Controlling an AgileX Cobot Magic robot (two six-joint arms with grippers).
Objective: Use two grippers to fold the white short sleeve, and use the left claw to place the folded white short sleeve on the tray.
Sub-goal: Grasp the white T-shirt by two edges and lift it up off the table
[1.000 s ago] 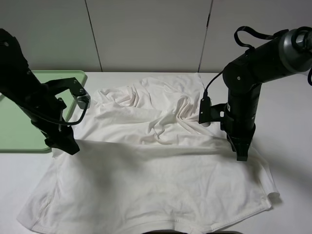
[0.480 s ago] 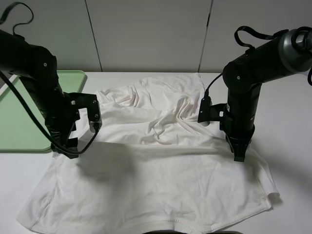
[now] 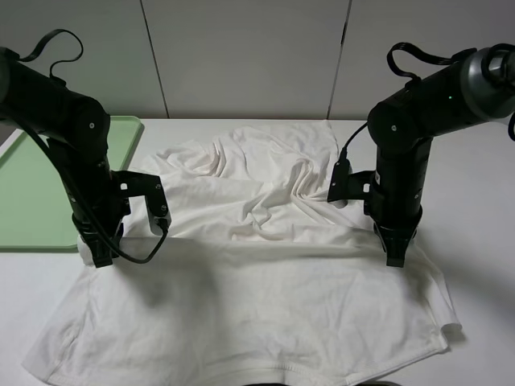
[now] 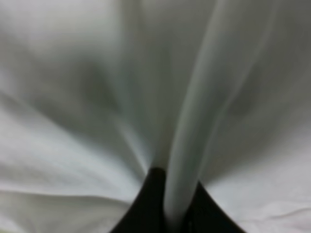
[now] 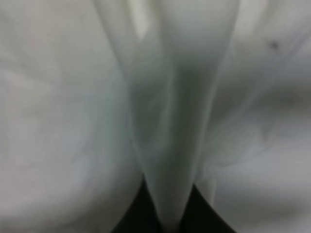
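The white short sleeve lies spread and wrinkled across the table, its far half bunched into folds. My left gripper points straight down on the shirt's left edge, beside the tray. In the left wrist view a raised ridge of the cloth is pinched between the black fingers of the left gripper. My right gripper stands upright on the shirt's right edge. It is shut on a similar ridge of cloth, which fills the right wrist view around the right gripper.
The light green tray lies at the far left of the table, with the left arm standing in front of its near right corner. The bare white table shows to the right of the shirt. A grey panelled wall closes the back.
The left arm swung from a leaning pose to upright over the shirt's left edge, and its jaws closed on the cloth. The shirt's left side shifted a little. The right arm stayed put.
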